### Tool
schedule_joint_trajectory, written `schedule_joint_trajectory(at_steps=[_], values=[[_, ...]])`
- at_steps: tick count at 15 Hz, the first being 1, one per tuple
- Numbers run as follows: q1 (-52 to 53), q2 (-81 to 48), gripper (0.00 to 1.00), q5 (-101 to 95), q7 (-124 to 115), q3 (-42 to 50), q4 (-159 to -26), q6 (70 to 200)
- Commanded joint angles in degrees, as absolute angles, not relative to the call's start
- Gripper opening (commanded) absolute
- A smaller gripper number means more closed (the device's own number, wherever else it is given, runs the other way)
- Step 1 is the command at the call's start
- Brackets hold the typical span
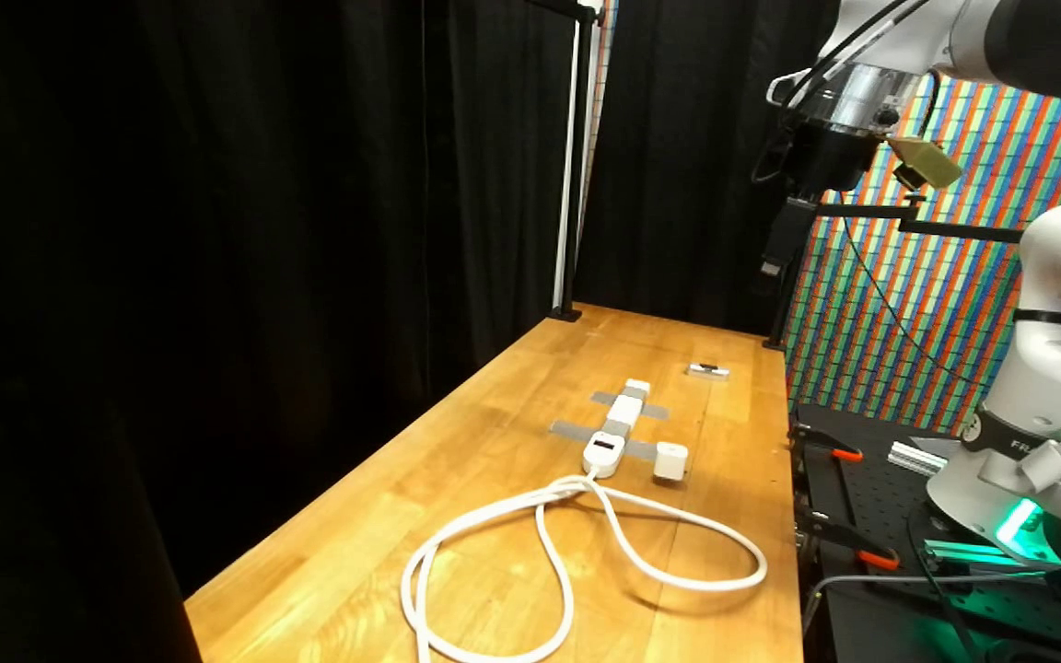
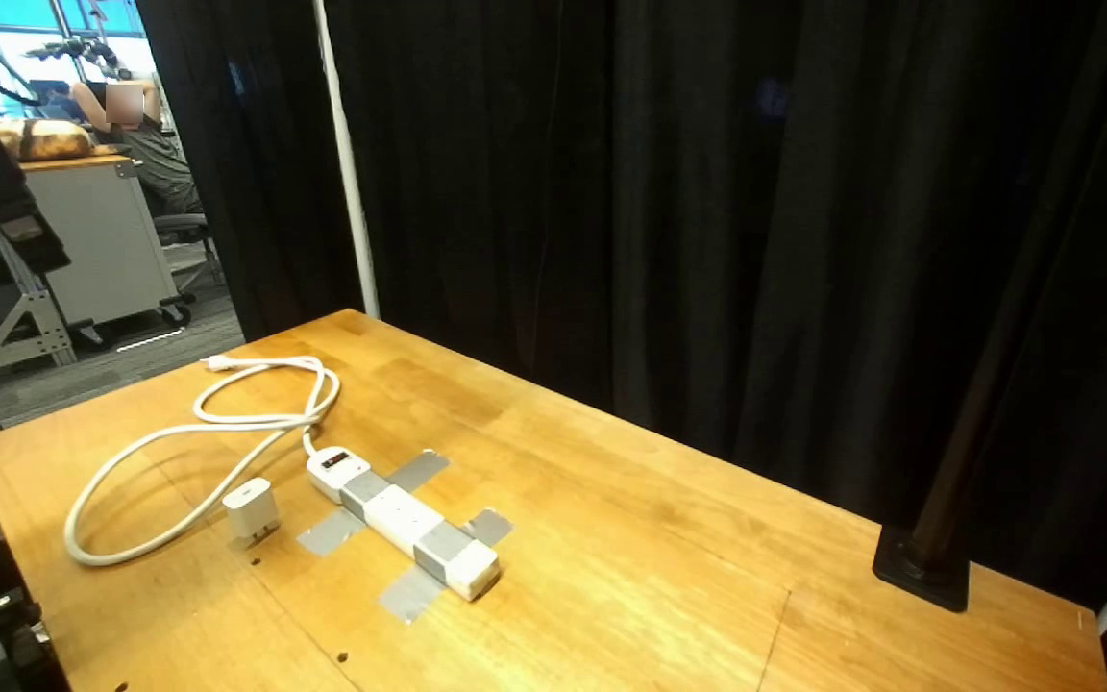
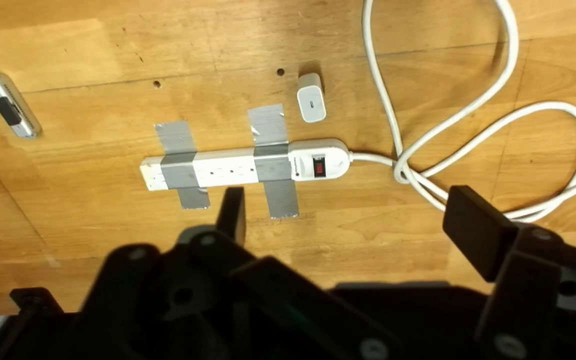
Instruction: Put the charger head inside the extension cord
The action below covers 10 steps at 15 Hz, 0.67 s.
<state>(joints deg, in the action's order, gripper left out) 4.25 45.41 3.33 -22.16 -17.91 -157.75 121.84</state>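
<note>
Standing on its prongs, the charger is found on the table between the power strip and the robot-side edge; it is seen well below the spread, unloaded hand and seemingly offset toward that edge, its narrow width presented along the strip's length, the way the hand closes

Black curtains hang along the wooden table in both exterior views; a multicoloured patterned backdrop shows beside them in an exterior view. Past the curtains' edge, a wheeled grey cabinet and a chair stand on grey floor, with a bright blue-tinted window beyond
</note>
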Motion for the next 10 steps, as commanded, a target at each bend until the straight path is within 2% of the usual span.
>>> schedule_joint_trajectory(at_steps=[1,5,10], values=[[4.56,34.69,1.0,3.0,-21.72,-18.22,-150.88,115.93],[4.66,23.89,1.0,0.66,-22.04,-19.2,-146.14,116.12],[5.27,12.35,1.0,-3.57,-22.43,-18.53,-144.39,126.04]])
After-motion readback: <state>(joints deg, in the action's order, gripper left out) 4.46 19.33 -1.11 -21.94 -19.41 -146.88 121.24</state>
